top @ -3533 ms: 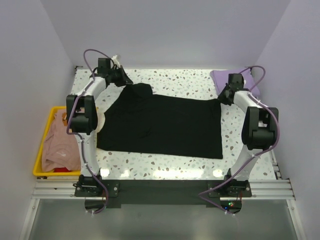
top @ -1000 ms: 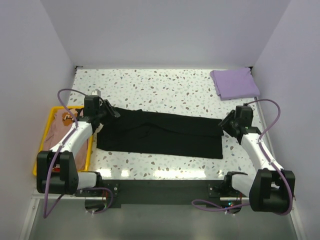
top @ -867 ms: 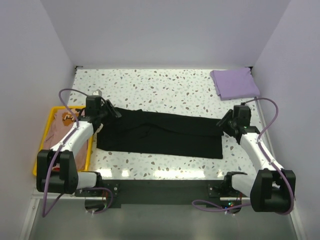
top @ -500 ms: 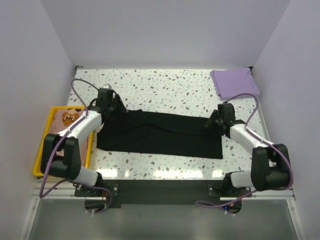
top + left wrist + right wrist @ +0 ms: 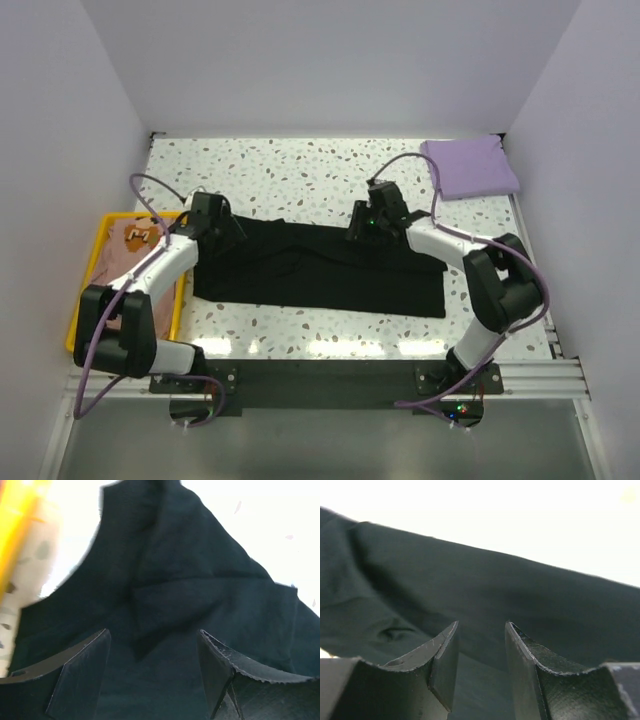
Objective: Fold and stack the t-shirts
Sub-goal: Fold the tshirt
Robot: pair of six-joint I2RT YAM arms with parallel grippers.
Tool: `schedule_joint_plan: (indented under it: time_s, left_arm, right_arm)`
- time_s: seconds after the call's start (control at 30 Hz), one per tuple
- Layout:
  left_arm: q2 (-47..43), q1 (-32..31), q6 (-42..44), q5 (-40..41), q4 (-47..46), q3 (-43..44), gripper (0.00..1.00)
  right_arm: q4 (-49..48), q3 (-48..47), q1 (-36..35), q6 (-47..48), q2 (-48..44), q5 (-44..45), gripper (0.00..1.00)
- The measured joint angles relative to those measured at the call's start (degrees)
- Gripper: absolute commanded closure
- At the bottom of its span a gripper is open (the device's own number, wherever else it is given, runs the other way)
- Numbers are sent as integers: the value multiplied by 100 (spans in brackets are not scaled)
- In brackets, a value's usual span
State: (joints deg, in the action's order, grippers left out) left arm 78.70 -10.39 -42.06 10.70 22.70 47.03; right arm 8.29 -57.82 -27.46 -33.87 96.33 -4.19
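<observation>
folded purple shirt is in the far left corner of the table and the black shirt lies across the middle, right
No: the purple shirt is in the far right corner, as the top external view shows; the black shirt does lie across the middle.

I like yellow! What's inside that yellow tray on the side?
A peach shirt with a brown print lies in the yellow tray. The left arm reaches across the tray and hides part of the shirt. Anything beneath the shirt cannot be seen.
</observation>
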Motion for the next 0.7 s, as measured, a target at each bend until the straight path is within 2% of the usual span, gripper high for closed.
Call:
schedule_joint_plan:
  time_s: [0.23,0.47,0.7]
  left_arm:
    - [385,658,-35,-330,-273,15,33]
    - [1421,699,-26,-664,-575,664,42]
    - [1784,706,-28,-643,-688,1023,47]
  right_arm:
    - [-223,-992,-415,332,791,-428,55]
    - [-343,-1738,-697,590,1397,-669,55]
    - [-420,-2149,-944,800,1906,-905,53]
